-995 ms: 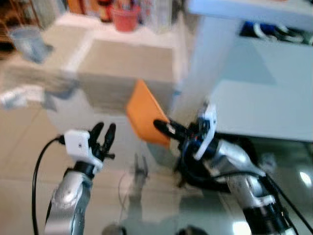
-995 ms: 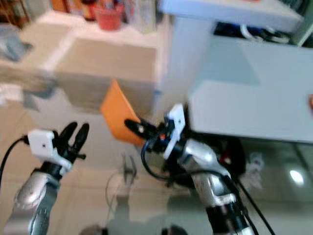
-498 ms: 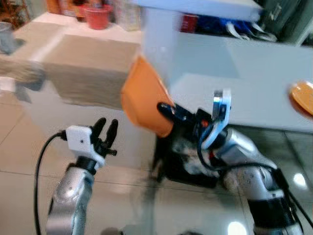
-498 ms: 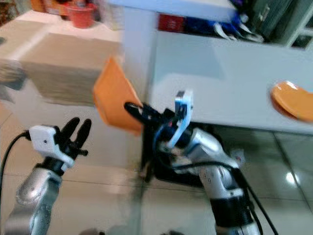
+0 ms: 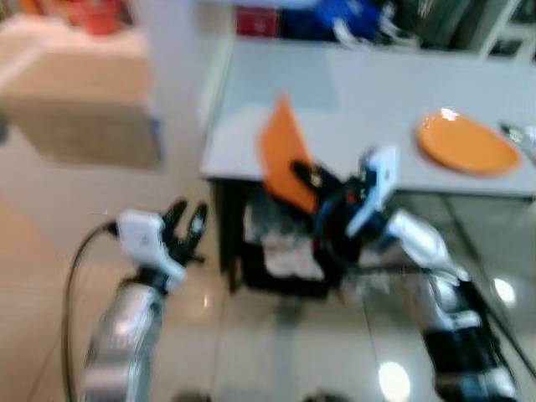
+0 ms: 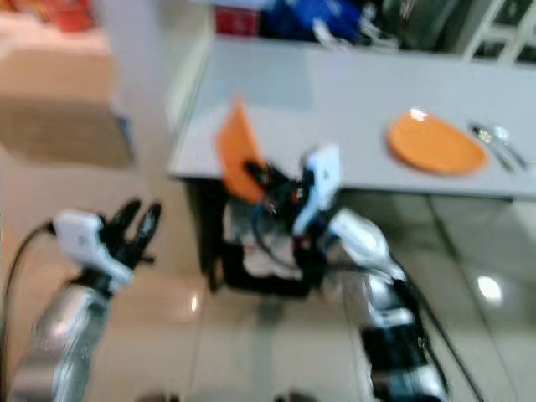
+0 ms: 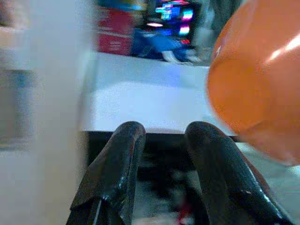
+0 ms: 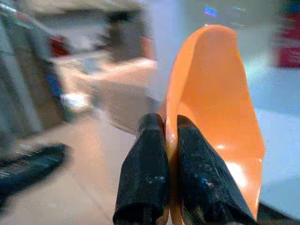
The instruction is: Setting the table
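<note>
Left eye view, blurred: white table [image 5: 377, 109] ahead, standing on glossy tiled floor [image 5: 276, 352]. On the tabletop toward the robot's right, orange plate [image 5: 466, 144] lying flat; cutlery [image 6: 494, 142] just beside it, further right, too blurred to tell apart. Along the table's far edge, blue and red clutter [image 5: 318, 18], not identifiable.

Right gripper [image 5: 308, 176]: raised in front of the table's near edge, both black fingers pressed together on the rim of a second orange dish [image 5: 283, 156]. Dish held tilted on edge, upper part over the near left area of the tabletop, not resting on it. Right wrist view: fingers [image 8: 150, 173] pinching the dish rim between them, concave orange face [image 8: 215, 112] turned to one side, table surface pale behind it.

Left gripper [image 5: 186, 228]: held up near the table's left corner, well apart from the dish, holding nothing. Left wrist view: two fingers [image 7: 117, 164] slightly parted with a narrow gap between them, table edge beyond, underside of the orange dish [image 7: 258, 89] looming to one side.

Under the table: dark crate or frame [image 5: 276, 260] with pale contents, detail lost in blur.
</note>
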Controlling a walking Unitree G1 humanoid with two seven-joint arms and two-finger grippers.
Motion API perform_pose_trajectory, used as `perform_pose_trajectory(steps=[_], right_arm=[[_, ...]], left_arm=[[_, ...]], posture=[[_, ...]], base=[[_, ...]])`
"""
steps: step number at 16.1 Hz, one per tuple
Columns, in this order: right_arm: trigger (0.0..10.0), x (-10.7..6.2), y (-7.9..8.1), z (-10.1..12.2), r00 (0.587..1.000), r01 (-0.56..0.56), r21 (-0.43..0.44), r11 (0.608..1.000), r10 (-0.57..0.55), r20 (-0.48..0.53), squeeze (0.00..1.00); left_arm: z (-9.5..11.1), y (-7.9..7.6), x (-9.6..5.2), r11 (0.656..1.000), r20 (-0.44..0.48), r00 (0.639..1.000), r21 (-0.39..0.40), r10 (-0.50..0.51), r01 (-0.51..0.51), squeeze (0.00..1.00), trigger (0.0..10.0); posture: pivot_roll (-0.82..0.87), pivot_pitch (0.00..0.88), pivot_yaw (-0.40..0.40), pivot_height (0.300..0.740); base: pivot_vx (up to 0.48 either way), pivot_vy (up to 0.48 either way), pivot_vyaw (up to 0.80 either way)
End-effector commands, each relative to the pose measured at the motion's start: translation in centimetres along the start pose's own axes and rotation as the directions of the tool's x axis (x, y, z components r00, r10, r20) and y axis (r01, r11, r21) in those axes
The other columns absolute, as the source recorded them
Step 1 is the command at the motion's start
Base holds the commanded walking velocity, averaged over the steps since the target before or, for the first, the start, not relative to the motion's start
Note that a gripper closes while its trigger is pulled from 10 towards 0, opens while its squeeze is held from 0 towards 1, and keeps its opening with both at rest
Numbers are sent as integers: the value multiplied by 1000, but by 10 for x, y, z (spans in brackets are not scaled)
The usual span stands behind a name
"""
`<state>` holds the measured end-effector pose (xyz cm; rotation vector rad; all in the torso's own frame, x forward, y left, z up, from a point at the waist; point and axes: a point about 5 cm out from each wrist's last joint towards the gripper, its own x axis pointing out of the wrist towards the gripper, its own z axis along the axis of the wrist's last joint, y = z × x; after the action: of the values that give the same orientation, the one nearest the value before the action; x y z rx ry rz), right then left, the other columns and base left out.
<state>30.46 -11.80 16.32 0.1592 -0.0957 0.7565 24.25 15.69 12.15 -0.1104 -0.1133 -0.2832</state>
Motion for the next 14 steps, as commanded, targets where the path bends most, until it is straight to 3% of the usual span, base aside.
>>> perform_pose_trajectory(steps=[1,4,14], right_arm=[[10000,2,-4,10,998,38,-42,998,-36,50,0],[10000,4,-13,7,991,132,-85,988,-129,40,0],[10000,8,-15,-3,984,180,-134,974,-178,31,0]], left_arm=[[6,2,2,1000,16,1000,14,-4,3,0,10000],[11,1,5,1000,30,1000,16,-8,7,0,10000],[14,-1,10,1000,29,1000,26,-9,9,0,10000]], posture=[[-78,81,-22,740],[-78,85,-20,740],[-72,92,-23,740]], base=[[0,-465,0],[0,-461,0],[0,-447,0]])
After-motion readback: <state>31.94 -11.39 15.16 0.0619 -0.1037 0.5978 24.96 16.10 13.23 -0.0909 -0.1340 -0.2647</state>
